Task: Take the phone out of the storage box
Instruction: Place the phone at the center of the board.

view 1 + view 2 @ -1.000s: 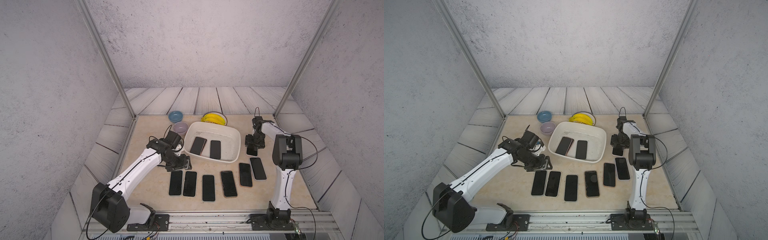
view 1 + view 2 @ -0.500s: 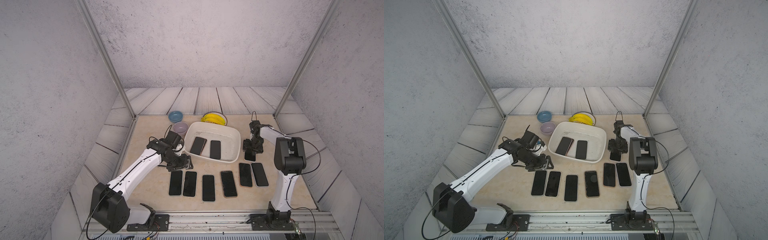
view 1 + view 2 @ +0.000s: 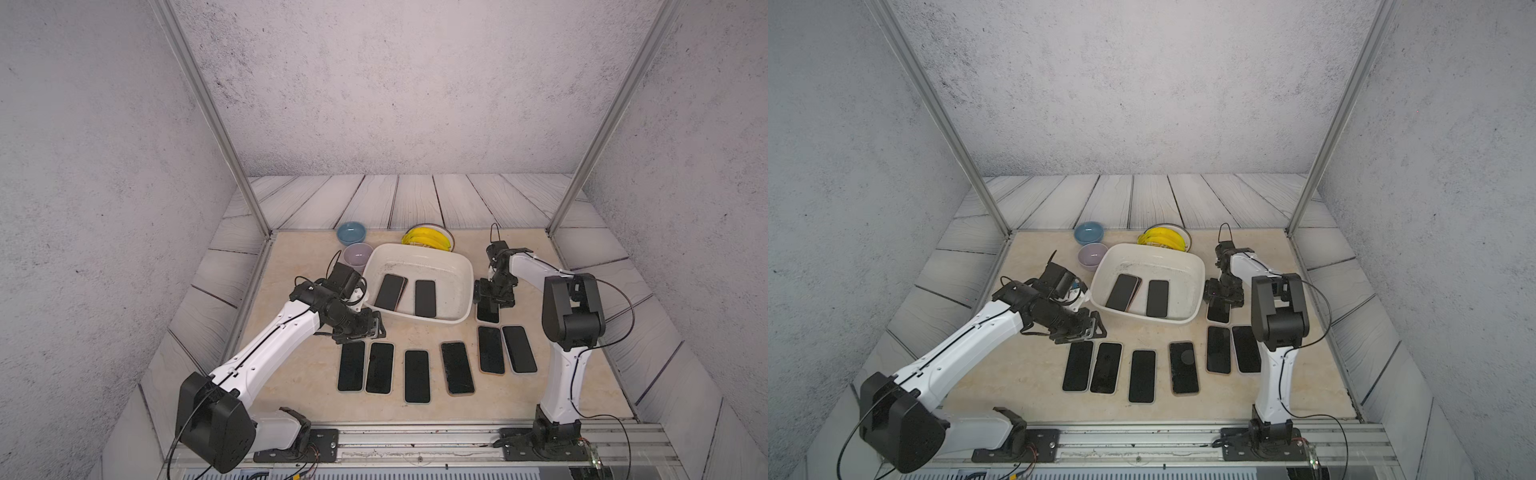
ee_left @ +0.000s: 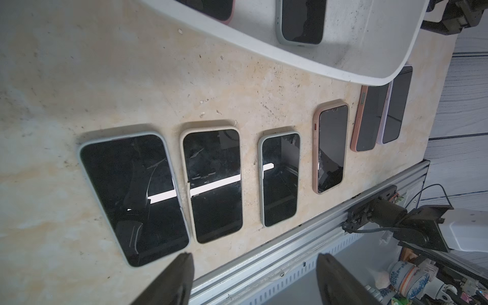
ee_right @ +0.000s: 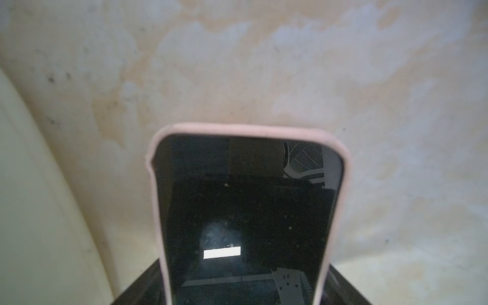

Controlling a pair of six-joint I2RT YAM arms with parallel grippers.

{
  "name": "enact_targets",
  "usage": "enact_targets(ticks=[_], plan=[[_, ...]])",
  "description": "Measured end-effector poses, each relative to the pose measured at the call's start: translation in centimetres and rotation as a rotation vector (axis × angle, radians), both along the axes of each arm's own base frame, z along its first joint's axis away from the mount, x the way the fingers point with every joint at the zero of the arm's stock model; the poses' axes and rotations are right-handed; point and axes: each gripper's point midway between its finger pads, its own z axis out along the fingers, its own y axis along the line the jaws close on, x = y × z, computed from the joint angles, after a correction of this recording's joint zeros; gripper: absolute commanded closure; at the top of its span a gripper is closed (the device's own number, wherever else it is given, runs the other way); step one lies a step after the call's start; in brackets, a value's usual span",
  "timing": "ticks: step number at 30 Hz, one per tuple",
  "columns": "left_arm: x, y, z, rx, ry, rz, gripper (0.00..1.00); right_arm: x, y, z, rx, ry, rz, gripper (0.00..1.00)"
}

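The white storage box point(image 3: 462, 266) point(image 3: 1196, 266) stands mid-table with two dark phones point(image 3: 390, 291) point(image 3: 425, 298) lying flat inside. Just outside its right wall, my right gripper point(image 3: 493, 297) point(image 5: 245, 290) points down, its fingers point(image 5: 137, 287) against both long sides of a pink-cased phone point(image 5: 245, 206) point(image 3: 487, 312). That phone sits low on the table beside the box wall point(image 5: 39, 211). My left gripper point(image 3: 369, 328) point(image 4: 254, 280) hangs open and empty by the box's front left corner, above the row of phones.
Several phones point(image 3: 417, 376) point(image 4: 211, 184) lie in a row in front of the box, two point(image 3: 505, 349) close to the right arm's base. A blue bowl point(image 3: 351, 232), a lilac bowl point(image 3: 358, 253) and a plate of bananas point(image 3: 426, 241) stand behind the box.
My right gripper has shifted a little to the left with the pink-cased phone and brought it close beside the box. The left arm has not moved.
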Motion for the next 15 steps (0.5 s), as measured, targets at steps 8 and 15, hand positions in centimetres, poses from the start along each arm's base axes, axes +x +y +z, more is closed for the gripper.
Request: enact_targets(ticks=[8, 15], plan=[[0.6, 0.8, -0.2, 0.026, -0.013, 0.029, 0.21, -0.9, 0.2, 3.5, 0.013, -0.033, 0.02, 0.0], [1.0, 1.3, -0.1, 0.045, -0.021, 0.044, 0.15, 1.5, 0.3, 11.0, -0.002, -0.191, 0.024, 0.0]])
